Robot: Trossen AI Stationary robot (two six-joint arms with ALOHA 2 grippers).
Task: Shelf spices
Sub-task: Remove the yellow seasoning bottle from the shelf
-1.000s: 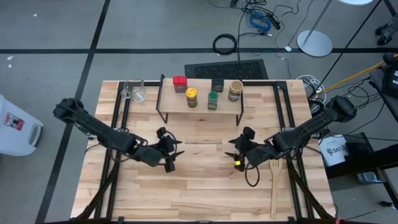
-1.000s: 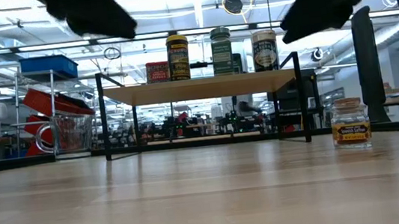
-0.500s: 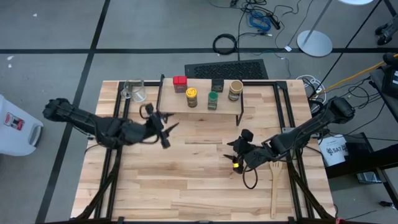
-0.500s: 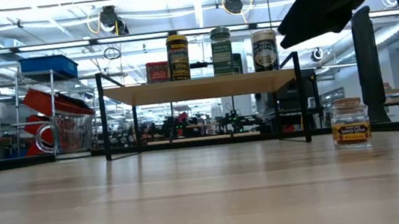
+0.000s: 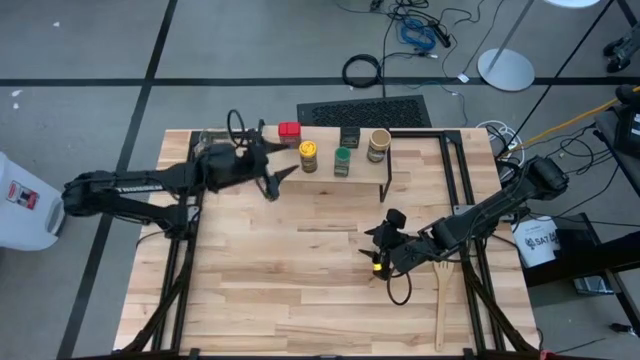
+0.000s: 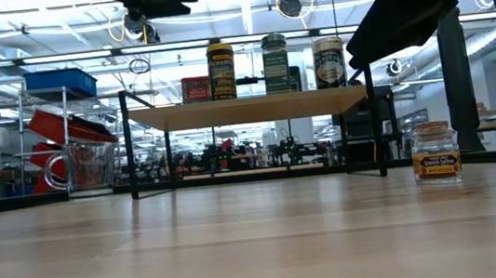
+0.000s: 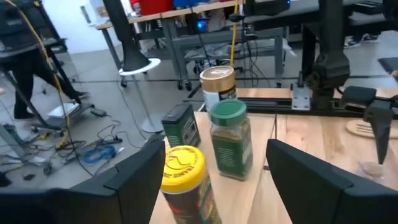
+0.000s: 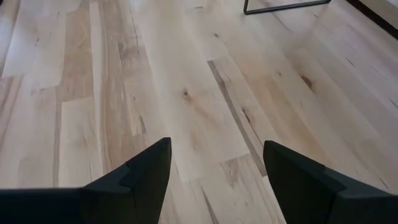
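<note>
My left gripper (image 5: pixel 268 172) at shelf's (image 5: pixel 322 169) left end, jaws spread, empty, facing yellow jar (image 7: pixel 183 180) and green-lidded jar (image 7: pixel 231 139). Red tin (image 5: pixel 289 131), dark tin (image 5: pixel 349 137), tan jar (image 5: pixel 378 145) also on shelf. My right gripper (image 5: pixel 383 253) low over worktop (image 5: pixel 300 290), jaws spread; small brown jar (image 6: pixel 435 152) seemingly just beside it.

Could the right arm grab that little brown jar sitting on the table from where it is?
Probably yes. The right gripper hangs with open jaws close by the little brown jar, which stands alone on bare table, nothing between them.
</note>
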